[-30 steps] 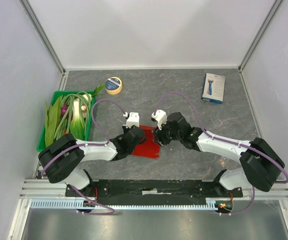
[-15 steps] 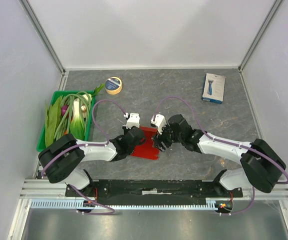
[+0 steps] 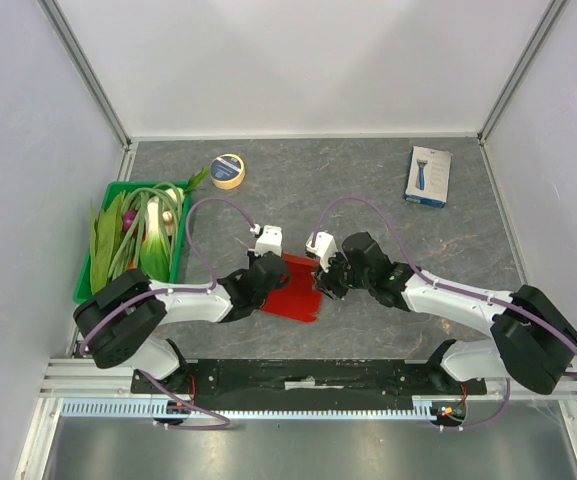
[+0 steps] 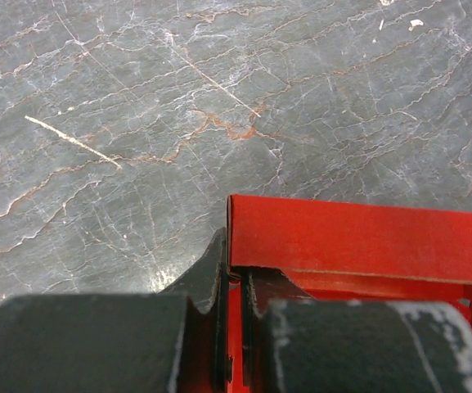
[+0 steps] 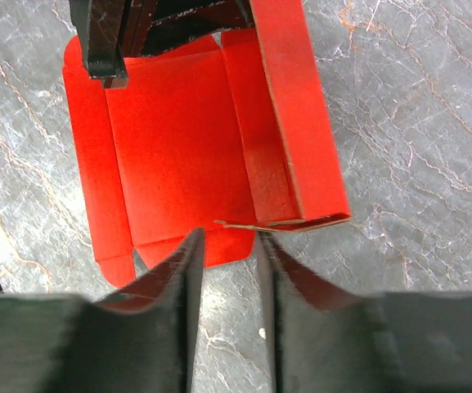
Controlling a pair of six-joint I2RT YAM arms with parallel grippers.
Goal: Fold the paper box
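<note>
Here, the left gripper [image 4: 234, 274] is pinched tight on the left edge of the red paper box [image 3: 293, 297], which lies mid-bench [image 3: 368, 190] with one flap raised. The right gripper [image 5: 229, 246] stands narrowly parted at the box's edge, holding nothing.

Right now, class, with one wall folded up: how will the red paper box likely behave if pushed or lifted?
Likely light and floppy: the paper box is thin, creased card. It would probably slide on the smooth table. The raised wall may sag if the left pincer lets go.
</note>
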